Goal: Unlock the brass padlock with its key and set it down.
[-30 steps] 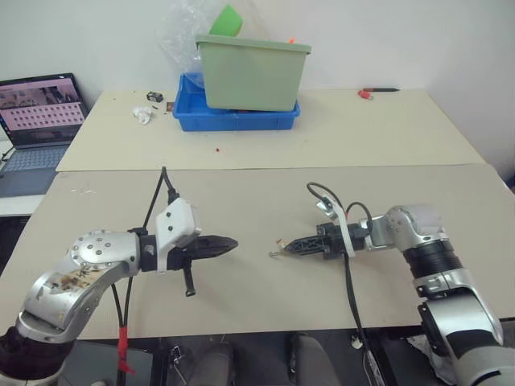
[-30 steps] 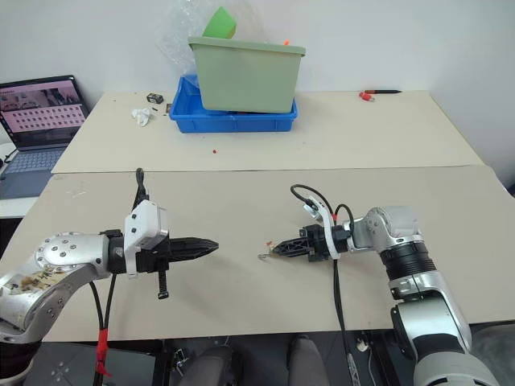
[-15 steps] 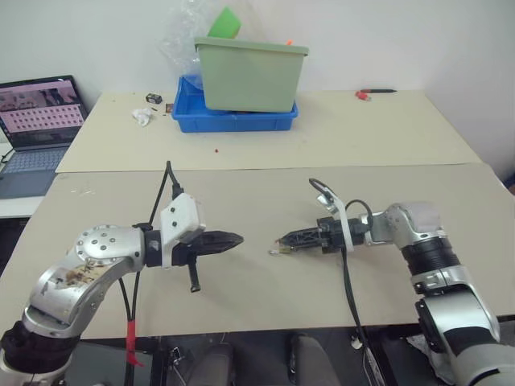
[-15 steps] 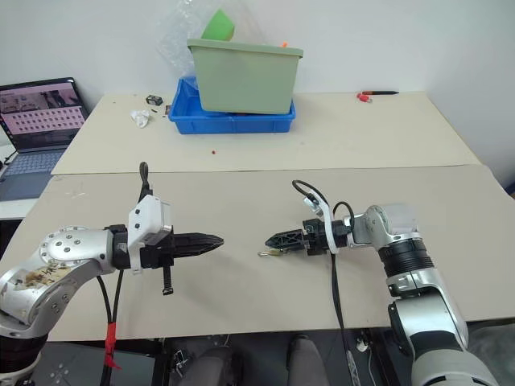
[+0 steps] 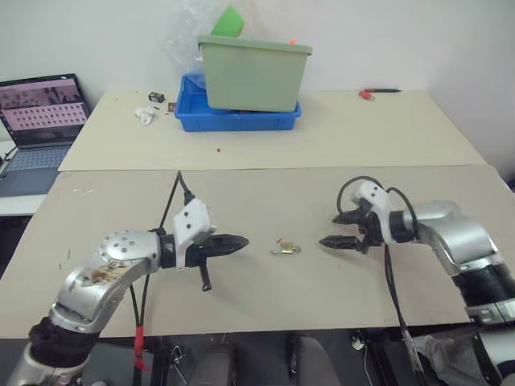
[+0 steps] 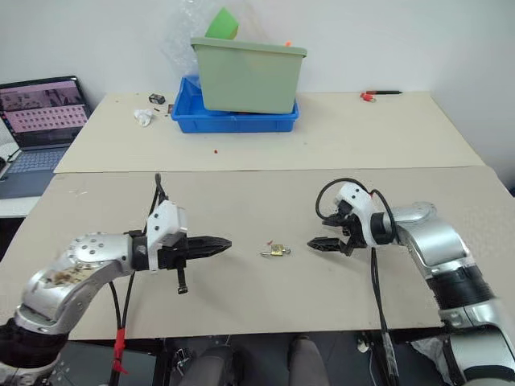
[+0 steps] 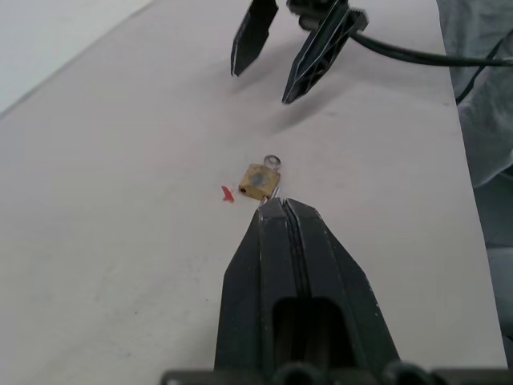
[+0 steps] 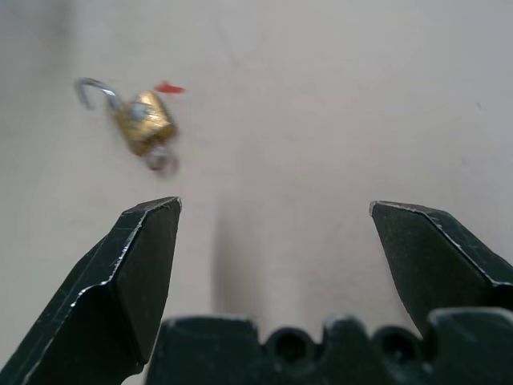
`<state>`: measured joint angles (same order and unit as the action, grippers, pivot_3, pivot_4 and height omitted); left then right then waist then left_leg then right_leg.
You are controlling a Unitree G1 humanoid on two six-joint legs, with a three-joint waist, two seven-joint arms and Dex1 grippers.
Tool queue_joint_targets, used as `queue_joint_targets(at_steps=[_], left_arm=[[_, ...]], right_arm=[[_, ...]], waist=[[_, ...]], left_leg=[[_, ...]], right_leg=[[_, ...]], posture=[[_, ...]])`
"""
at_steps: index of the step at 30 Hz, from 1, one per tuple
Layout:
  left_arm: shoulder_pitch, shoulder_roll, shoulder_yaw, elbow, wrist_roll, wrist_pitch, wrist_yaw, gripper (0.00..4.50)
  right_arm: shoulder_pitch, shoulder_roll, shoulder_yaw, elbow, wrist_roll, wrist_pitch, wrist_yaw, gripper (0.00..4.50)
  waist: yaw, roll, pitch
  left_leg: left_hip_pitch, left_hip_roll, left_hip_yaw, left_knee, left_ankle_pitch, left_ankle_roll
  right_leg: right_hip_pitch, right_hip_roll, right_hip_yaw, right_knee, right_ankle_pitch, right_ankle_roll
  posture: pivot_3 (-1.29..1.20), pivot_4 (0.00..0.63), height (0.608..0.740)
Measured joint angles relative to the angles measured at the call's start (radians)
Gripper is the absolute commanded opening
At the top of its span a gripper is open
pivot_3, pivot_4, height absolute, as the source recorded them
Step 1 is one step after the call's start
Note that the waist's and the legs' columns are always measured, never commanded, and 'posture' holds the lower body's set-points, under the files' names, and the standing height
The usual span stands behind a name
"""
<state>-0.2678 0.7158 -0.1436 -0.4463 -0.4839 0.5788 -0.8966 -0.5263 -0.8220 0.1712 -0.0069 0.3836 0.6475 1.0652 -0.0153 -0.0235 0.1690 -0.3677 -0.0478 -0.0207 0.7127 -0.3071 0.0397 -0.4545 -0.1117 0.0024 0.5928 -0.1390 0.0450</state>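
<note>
— Surface and room?
— Two beige tabletop (image 5: 386, 161) slabs, one behind the other, against a white wall. At the far end, one blue tray (image 5: 233, 119) carrying one green bin (image 5: 251, 74). One open laptop (image 5: 40, 112) off to the left. One red-tipped pen (image 5: 378, 92) far right.

— Count near the arms?
— One brass padlock (image 6: 276, 251), one tiny red speck (image 7: 227, 193) just beside it. Two grippers.

— Look of the padlock?
— Small, yellow-gold body, thin silvery shackle swung free at one end, a small ring at the other. Lying flat on the near slab, between the two grippers, touching neither.

— Jaws?
— Left gripper (image 6: 225, 241): jaws pressed together, empty, tip aimed at the padlock. Right gripper (image 5: 333, 229): jaws spread wide, empty, hovering just right of the padlock.
</note>
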Motion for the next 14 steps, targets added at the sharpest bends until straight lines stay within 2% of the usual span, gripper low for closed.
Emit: queue_joint_targets(at_steps=[6,14], left_arm=[[-0.02,-0.034,-0.069,0.118,0.092,-0.096,-0.04,0.0],[-0.052,-0.053,-0.073,0.179,0.13,-0.155,-0.082,0.0]], right_arm=[[0.097,0.023,-0.02,-0.081,-0.003,-0.045,-0.01,4.49],[0.151,0.034,-0.024,-0.104,-0.047,-0.07,-0.064,4.49]], waist=[[0.004,0.0,0.0],[0.004,0.0,0.0]], left_leg=[[-0.001,0.0,0.0,0.0,0.0,0.0],[-0.001,0.0,0.0,0.0,0.0,0.0]], right_leg=[[-0.001,0.0,0.0,0.0,0.0,0.0],[-0.001,0.0,0.0,0.0,0.0,0.0]], posture=[[0.0,0.15,0.732],[0.0,0.15,0.732]])
